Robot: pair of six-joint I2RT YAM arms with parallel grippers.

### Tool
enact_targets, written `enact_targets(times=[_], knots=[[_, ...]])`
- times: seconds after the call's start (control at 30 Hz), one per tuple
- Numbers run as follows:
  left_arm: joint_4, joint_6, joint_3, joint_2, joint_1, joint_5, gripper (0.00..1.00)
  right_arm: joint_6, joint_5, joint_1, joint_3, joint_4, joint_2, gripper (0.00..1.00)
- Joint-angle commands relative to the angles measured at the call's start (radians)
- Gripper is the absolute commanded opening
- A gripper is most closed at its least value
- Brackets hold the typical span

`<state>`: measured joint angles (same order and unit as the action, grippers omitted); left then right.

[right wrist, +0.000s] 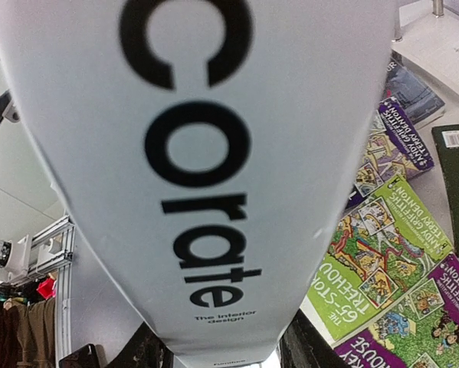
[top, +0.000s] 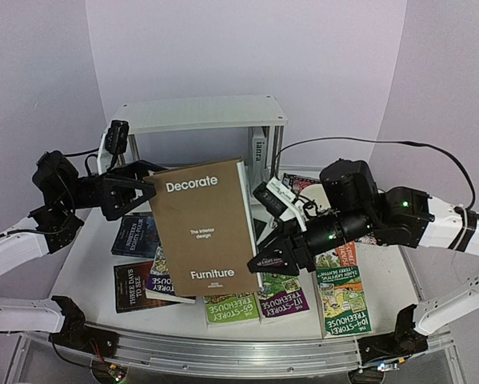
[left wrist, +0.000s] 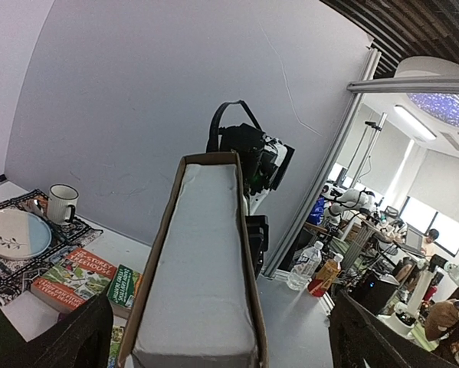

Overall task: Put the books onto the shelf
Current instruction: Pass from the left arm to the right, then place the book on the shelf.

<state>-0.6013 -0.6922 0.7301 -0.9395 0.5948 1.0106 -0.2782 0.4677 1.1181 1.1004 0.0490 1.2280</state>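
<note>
Decorate book (top: pixel 203 228) | aloft over the table (top: pixel 87 272), before the shelf (top: pixel 199 112) | right pincer (top: pixel 265 260) clamps its spine; left pincer (top: pixel 145 194) gapes open at the fore-edge | thick, stiff, likely heavy: you should grip both long edges.

Matt brown card-covered book (top: pixel 201 232), chrome-legged shelf (top: pixel 199 112)

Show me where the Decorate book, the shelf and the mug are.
Decorate book (top: pixel 203 232): top external view, middle of its brown cover.
shelf (top: pixel 199 114): top external view, its upper white board.
mug (left wrist: pixel 62 204): left wrist view, its white body.
</note>
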Motion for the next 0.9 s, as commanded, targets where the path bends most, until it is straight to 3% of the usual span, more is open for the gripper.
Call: enact_targets(times=[0.0,0.17,0.37,0.87], knots=[[0.116,0.08,-0.016,0.097,-0.042,-0.118,1.0,-0.021,0.144,-0.09,0.001,-0.027,0.032,0.31],[0.528,0.224,0.033,0.205,-0.079,-0.53,1.0,-0.045,0.35,-0.215,-0.024,-0.076,0.098,0.29],[0.7,0.269,0.06,0.312,-0.079,-0.77,1.0,-0.034,0.626,-0.241,-0.055,-0.237,0.119,0.31],[0.785,0.265,-0.047,0.55,-0.079,-0.956,1.0,-0.043,0.854,-0.26,0.145,-0.252,0.226,0.29]])
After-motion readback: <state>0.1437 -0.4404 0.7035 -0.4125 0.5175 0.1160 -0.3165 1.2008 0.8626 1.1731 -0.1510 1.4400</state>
